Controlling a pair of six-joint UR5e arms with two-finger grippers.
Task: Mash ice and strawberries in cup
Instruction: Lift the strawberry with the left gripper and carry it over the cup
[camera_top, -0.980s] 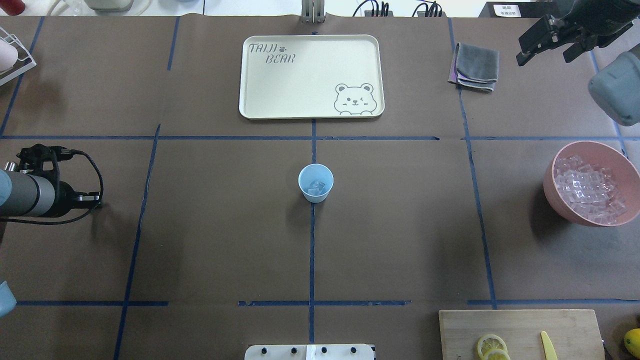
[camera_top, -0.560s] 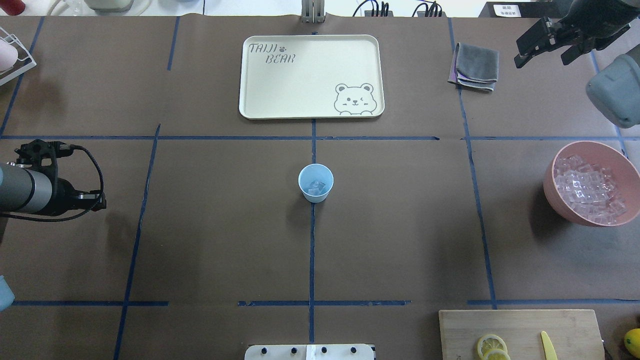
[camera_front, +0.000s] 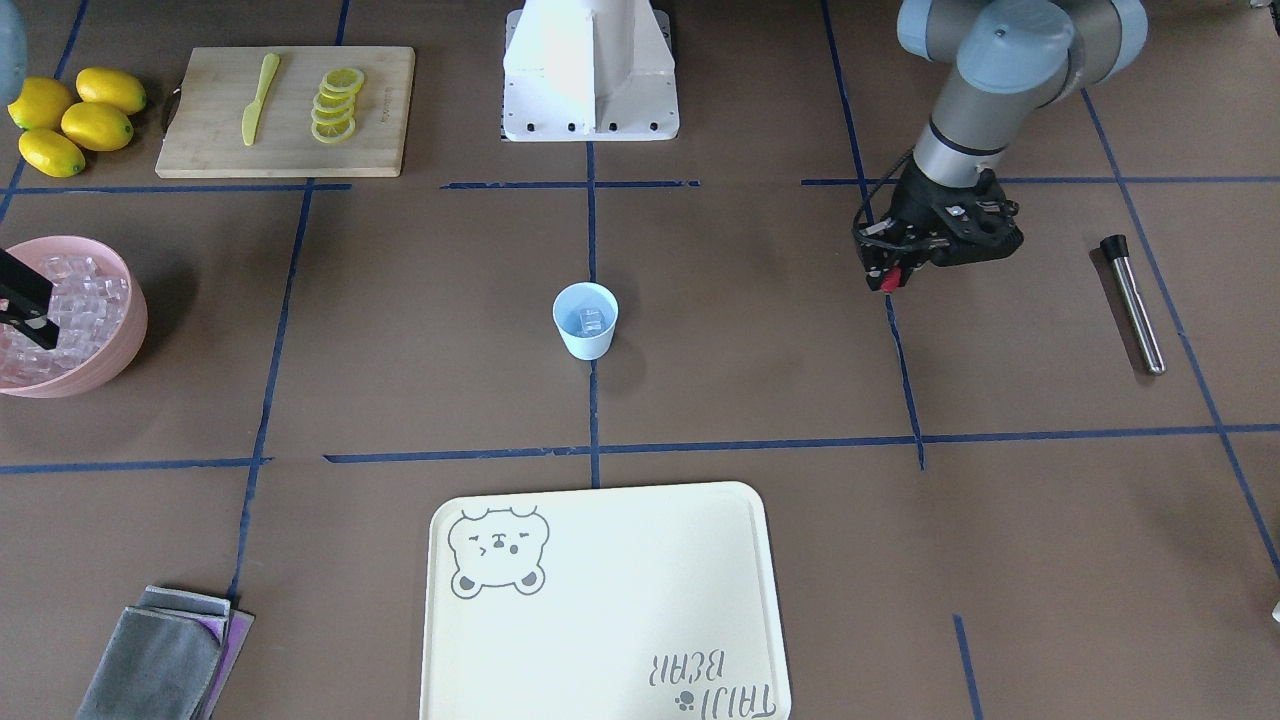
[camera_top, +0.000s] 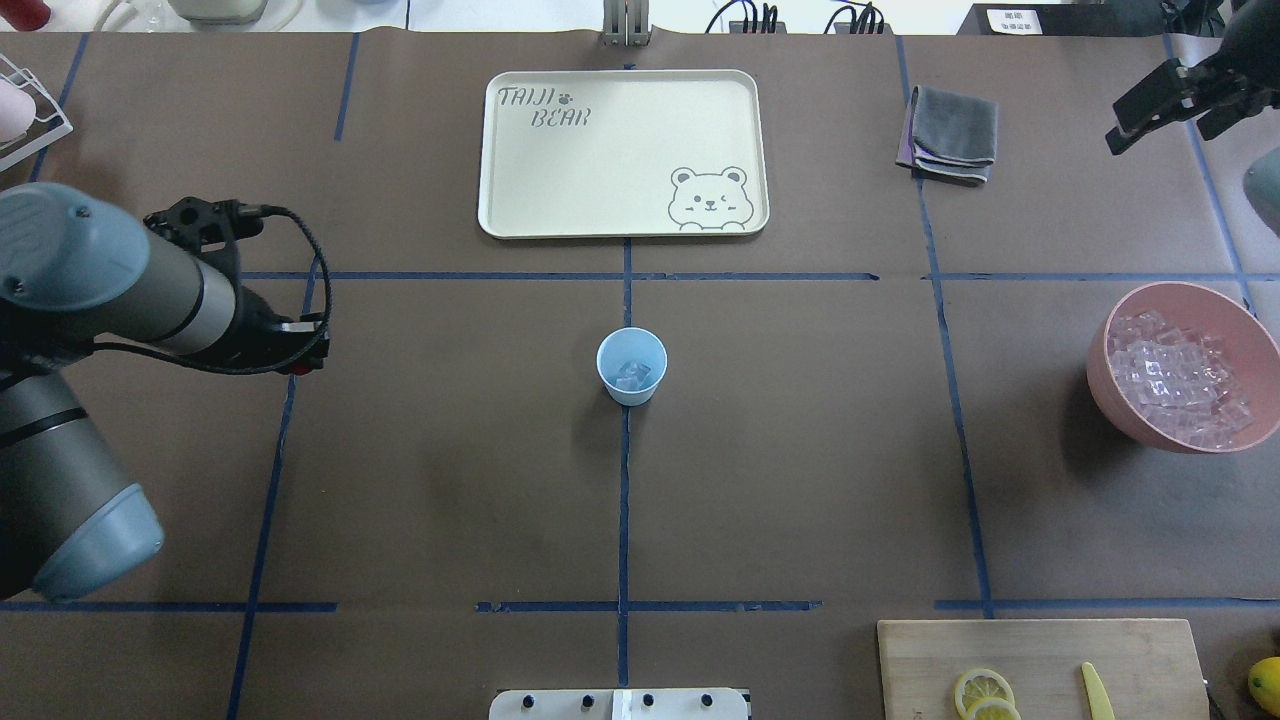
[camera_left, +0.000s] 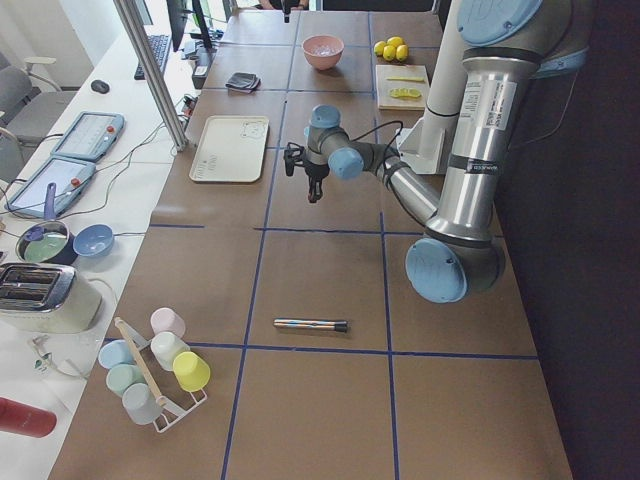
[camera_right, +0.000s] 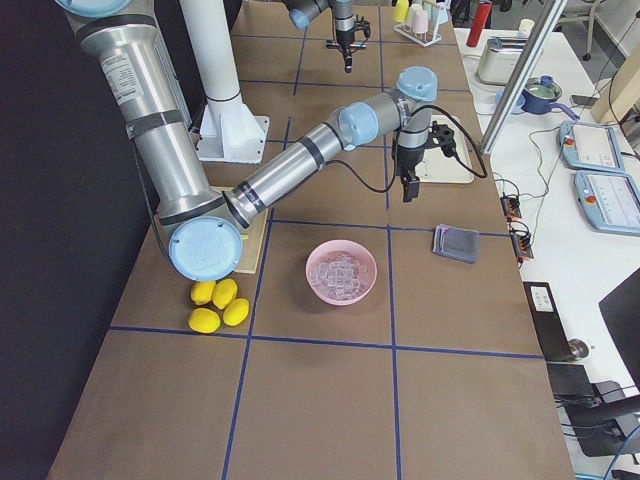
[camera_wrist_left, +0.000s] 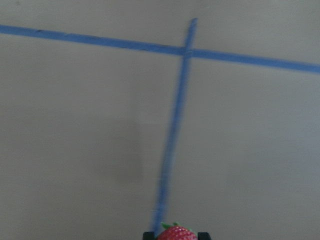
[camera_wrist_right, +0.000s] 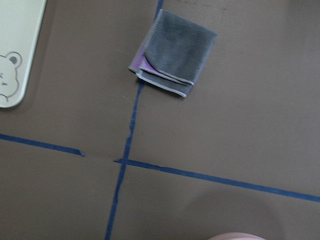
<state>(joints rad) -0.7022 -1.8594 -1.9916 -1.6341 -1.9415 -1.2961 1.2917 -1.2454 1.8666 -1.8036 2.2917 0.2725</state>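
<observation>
The pale blue cup (camera_top: 631, 366) stands upright at the table's centre, also seen in the front-facing view as cup (camera_front: 585, 320), with clear ice (camera_top: 632, 375) lying in its bottom. My left gripper (camera_top: 305, 360) hangs above the table well left of the cup, shut on a red strawberry (camera_wrist_left: 176, 233) that also shows as a red tip (camera_front: 889, 283). My right gripper (camera_top: 1165, 110) is high at the far right corner, open and empty.
A pink bowl (camera_top: 1105, 375) full of ice cubes sits at the right. A cream tray (camera_top: 510, 150) lies beyond the cup, a folded grey cloth (camera_top: 950, 132) to its right. Cutting board (camera_top: 1040, 665) with lemon slices and knife is near right. A metal muddler (camera_front: 1132, 303) lies at the robot's left.
My left arm has swung in from the left edge toward the cup, carrying the strawberry. My right gripper has drifted farther right, toward the table's far corner.
</observation>
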